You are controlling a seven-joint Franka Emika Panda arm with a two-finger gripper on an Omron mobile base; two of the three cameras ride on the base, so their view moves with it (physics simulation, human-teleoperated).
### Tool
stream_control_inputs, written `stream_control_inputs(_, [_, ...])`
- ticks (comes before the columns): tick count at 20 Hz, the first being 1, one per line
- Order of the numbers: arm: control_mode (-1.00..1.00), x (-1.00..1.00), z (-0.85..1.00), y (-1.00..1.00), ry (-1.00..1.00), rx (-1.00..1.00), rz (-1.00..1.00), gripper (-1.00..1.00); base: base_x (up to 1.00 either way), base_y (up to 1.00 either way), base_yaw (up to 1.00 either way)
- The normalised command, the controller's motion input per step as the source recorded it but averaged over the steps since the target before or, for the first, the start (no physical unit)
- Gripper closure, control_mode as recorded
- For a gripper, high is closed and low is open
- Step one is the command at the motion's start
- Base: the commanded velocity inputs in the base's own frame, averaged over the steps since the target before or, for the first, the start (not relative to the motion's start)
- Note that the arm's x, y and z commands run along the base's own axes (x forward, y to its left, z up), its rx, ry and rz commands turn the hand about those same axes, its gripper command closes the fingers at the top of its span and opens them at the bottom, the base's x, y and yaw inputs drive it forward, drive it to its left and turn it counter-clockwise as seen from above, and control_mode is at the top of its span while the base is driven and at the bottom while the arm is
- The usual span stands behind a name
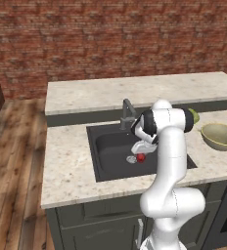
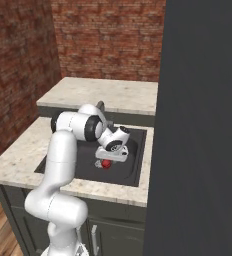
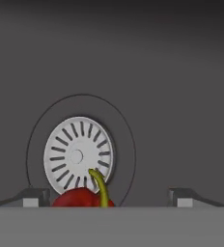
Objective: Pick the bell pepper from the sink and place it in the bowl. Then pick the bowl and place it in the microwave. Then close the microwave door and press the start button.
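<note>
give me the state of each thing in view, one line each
bell pepper: lying on the sink floor beside the drain, between the open fingers, not gripped
gripper: open, lowered into the sink over the pepper
sink: dry, holding just the pepper
drain: uncovered
bowl: upright on the counter, empty
faucet: off

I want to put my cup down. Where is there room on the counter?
Left of the sink, the counter is bare. The raised back ledge is bare too. It is crowded right of the sink, by the bowl.
</note>
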Motion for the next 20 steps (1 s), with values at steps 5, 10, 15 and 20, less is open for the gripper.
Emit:
stream_control_inputs(5, [-1.0,0.0,-0.23,0.0,0.02,0.0,0.0,1.0,0.0,0.0,0.0])
stream_control_inputs(10, [-1.0,-0.23,-0.03,0.0,0.0,0.0,0.0,1.0,0.0,0.0,0.0])
stream_control_inputs(15, [-1.0,-0.5,0.12,0.0,-0.05,0.0,0.0,1.0,0.0,0.0,0.0])
stream_control_inputs(20, [-1.0,-0.48,0.61,0.0,-0.12,0.0,0.0,1.0,0.0,0.0,0.0])
